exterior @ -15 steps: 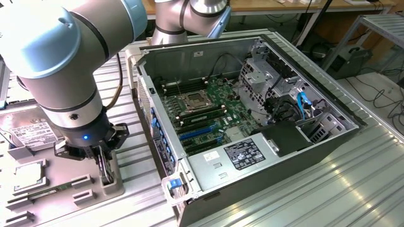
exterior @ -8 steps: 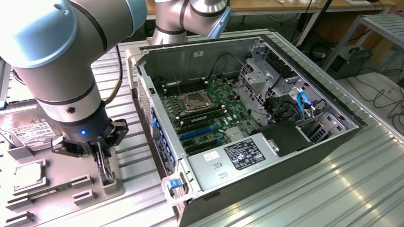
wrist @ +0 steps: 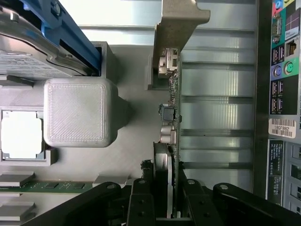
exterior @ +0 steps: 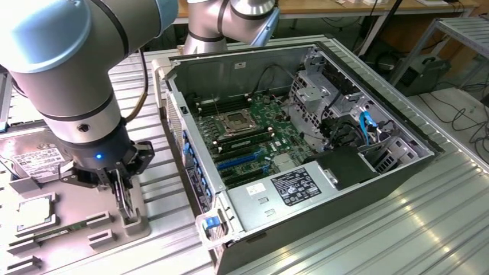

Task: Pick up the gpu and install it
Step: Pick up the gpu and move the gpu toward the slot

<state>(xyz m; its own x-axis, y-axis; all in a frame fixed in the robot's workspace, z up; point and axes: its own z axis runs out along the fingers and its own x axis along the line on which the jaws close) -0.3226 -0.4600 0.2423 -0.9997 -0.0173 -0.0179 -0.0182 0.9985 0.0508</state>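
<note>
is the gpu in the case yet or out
Out: the gpu stands on edge in the grey holder beside the open case, between the fingers.

Edge-on gpu (wrist: 172, 110) between fingers (wrist: 141, 200) of the tool (wrist: 170, 190)

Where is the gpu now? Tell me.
On the exterior view's left, the gpu stands on edge between the jaws of the gripper, at the grey tray beside the computer case.

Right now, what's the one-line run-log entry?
phase: gpu pickup | gripper: shut on gpu | gpu: edge-on between fingers, at grey holder | install: not yet done, computer case open
</note>
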